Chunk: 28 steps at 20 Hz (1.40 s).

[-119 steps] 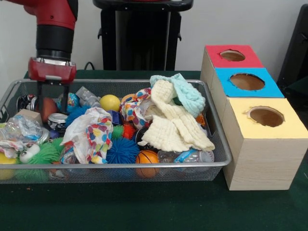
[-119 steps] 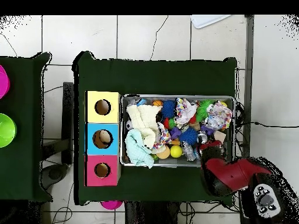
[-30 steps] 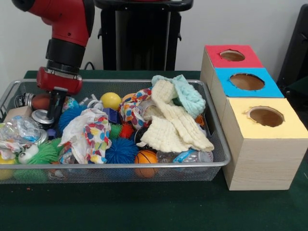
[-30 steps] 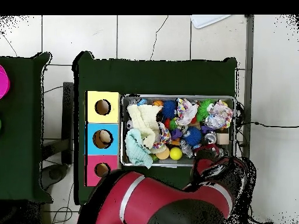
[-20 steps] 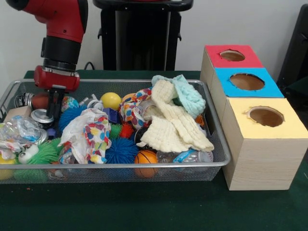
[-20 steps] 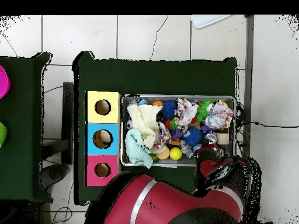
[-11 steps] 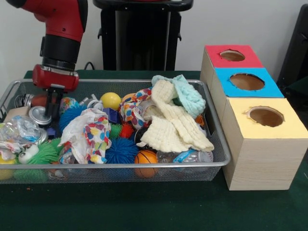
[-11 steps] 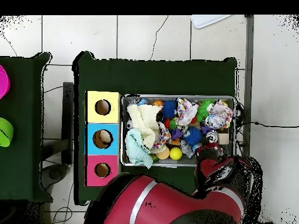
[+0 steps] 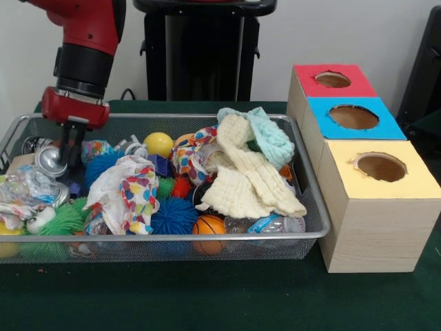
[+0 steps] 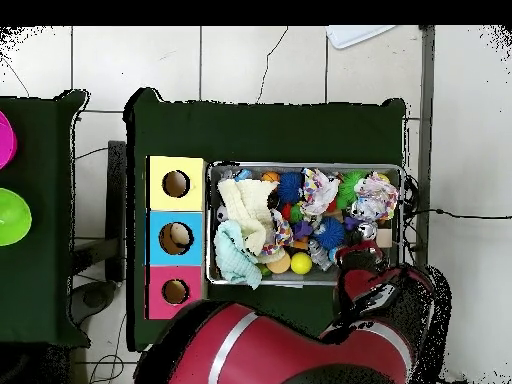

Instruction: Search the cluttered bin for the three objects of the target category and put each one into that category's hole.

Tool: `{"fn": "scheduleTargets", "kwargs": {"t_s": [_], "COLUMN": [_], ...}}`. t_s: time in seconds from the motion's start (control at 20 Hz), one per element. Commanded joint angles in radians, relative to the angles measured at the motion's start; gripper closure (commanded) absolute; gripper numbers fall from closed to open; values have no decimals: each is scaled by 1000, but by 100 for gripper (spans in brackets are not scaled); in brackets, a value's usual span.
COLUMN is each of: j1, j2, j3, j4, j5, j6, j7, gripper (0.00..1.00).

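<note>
The bin (image 9: pixel 207 238) is a wide silver wire-mesh basket on the green table, full of clutter; it also shows in the overhead view (image 10: pixel 300 166). My gripper (image 9: pixel 67 157) hangs over the bin's left end in the front view. It is shut on a small silver can (image 9: pixel 49 160) and holds it just above the clutter. In the overhead view the arm covers the gripper, and the can (image 10: pixel 365 232) shows at the bin's right end. Three wooden boxes with round holes stand beside the bin: red (image 9: pixel 333 79), blue (image 9: pixel 353 116) and yellow (image 9: pixel 380 167).
The bin holds a cream cloth (image 9: pixel 244 179), a mint cloth (image 9: pixel 269 134), a patterned cloth (image 9: pixel 131 189), a yellow ball (image 9: pixel 159 143), a small basketball (image 9: pixel 208 226), blue spiky balls (image 9: pixel 173 215), a green spiky toy (image 9: pixel 62 219) and crumpled plastic (image 9: pixel 21 189).
The gripper has risen a little and shifted toward the bin's left end in the front view. The silver can has come up and moved with it.
</note>
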Motion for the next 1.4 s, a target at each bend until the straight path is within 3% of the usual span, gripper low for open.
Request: {"fn": "scheduleTargets", "kwargs": {"t_s": [0.05,0.45,1.05,1.15,1.4], "j1": [25,49,53,50,30], "j2": [3,35,45,36,-17], "j3": [22,-22,-28,-16,76], "j4": [-98,-109,-116,-116,-116], "j5": [38,68,67,44,-133], "j6": [22,13,12,27,145], "j7": [-60,-87,-56,-20,169], "gripper": [100,100,100,100,100]}}
